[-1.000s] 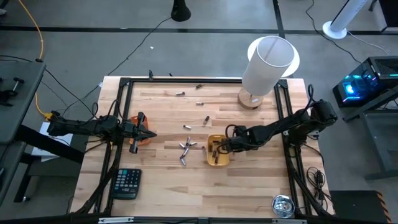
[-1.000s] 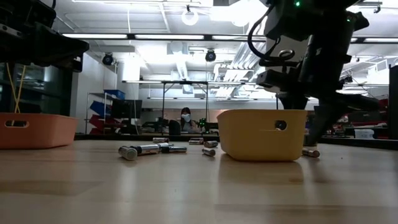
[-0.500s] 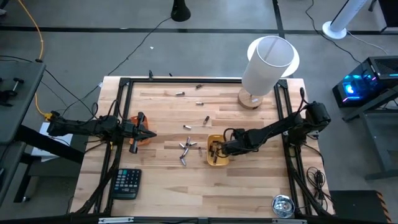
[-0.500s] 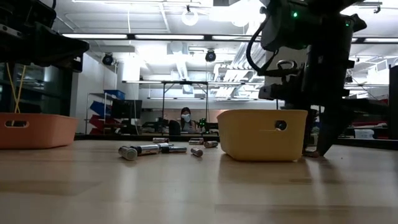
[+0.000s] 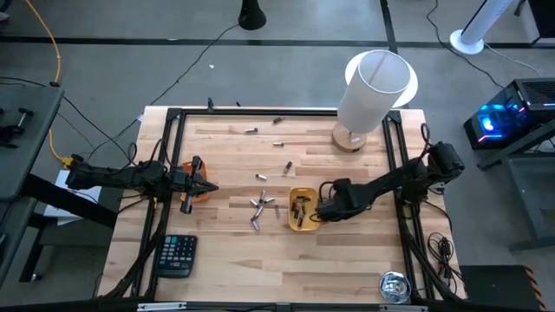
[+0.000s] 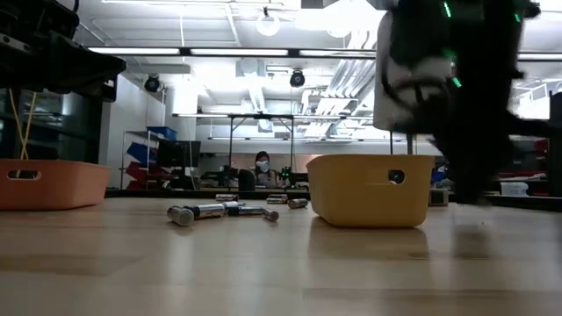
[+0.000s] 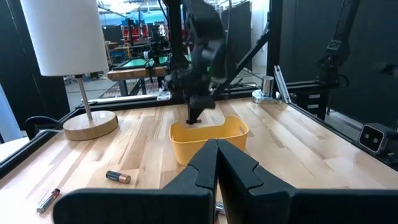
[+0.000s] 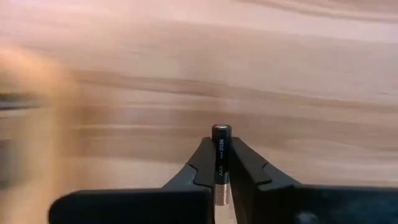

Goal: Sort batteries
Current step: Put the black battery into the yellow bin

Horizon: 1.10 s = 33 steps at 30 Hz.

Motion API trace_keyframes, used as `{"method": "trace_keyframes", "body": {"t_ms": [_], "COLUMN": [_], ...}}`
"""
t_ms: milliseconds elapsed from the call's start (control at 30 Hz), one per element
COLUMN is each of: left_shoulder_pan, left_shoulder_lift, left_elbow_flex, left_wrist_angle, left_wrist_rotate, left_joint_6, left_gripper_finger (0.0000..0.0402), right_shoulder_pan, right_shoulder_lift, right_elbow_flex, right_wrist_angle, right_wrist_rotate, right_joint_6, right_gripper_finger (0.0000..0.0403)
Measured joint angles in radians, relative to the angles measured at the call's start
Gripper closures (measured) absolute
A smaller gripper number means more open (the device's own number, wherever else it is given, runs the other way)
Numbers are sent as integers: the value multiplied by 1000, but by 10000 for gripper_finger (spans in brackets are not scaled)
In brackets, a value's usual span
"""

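My right gripper (image 5: 319, 211) stands at the right side of the yellow tray (image 5: 303, 211) and is shut on a dark battery (image 8: 221, 158). Several batteries lie in the yellow tray. Loose batteries (image 5: 259, 209) lie on their sides left of it, and more (image 5: 288, 166) are scattered toward the far edge. My left gripper (image 5: 208, 186) is shut and holds nothing, above the orange tray (image 5: 194, 194) at the table's left. In the left wrist view its shut fingers (image 7: 217, 155) point at the yellow tray (image 7: 209, 135). My right gripper pinches the dark battery between its two fingers, which lie along the battery's sides (image 8: 221, 163). The battery's dark end (image 8: 221, 130) juts a little past the fingertips. The fingers point down at the wooden table top.
A white-shaded lamp (image 5: 368, 95) stands at the far right. A black calculator (image 5: 177, 256) lies at the near left. Black frame rails (image 5: 399, 165) run along the table's edges. Bare wood lies along the near edge.
My right gripper has gone from beside the yellow tray toward the table's right edge and has shut on a battery that lay there. A loose battery left of the tray has rolled toward the cluster.
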Motion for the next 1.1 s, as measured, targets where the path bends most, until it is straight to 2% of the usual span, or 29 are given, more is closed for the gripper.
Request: {"method": "trace_keyframes", "body": {"t_ms": [200,300,433,533,633,733,900,967,1100], "left_shoulder_pan": [0,0,0,0,0,0,0,0,0], "left_shoulder_lift": [0,0,0,0,0,0,0,0,0], "left_elbow_flex": [0,0,0,0,0,0,0,0,0], "left_wrist_angle": [0,0,0,0,0,0,0,0,0], "left_wrist_rotate": [0,0,0,0,0,0,0,0,0], "left_joint_6": [0,0,0,0,0,0,0,0,0], "left_gripper_finger": [401,401,401,401,401,401,401,401,401], "right_shoulder_pan": [13,16,-6,-16,-27,-35,-53,-81,-187], "right_shoulder_lift": [-8,-9,-9,4,10,10,7,6,14], "right_elbow_flex": [163,229,237,229,228,228,240,269,344], "right_wrist_angle": [-135,-116,113,220,231,232,229,241,283], "right_wrist_rotate": [156,218,134,104,63,7,-25,-28,30], "right_joint_6": [-27,-89,-314,-388,-375,-405,-461,-496,-503], "right_gripper_finger": [398,397,396,385,355,305,231,216,212]}}
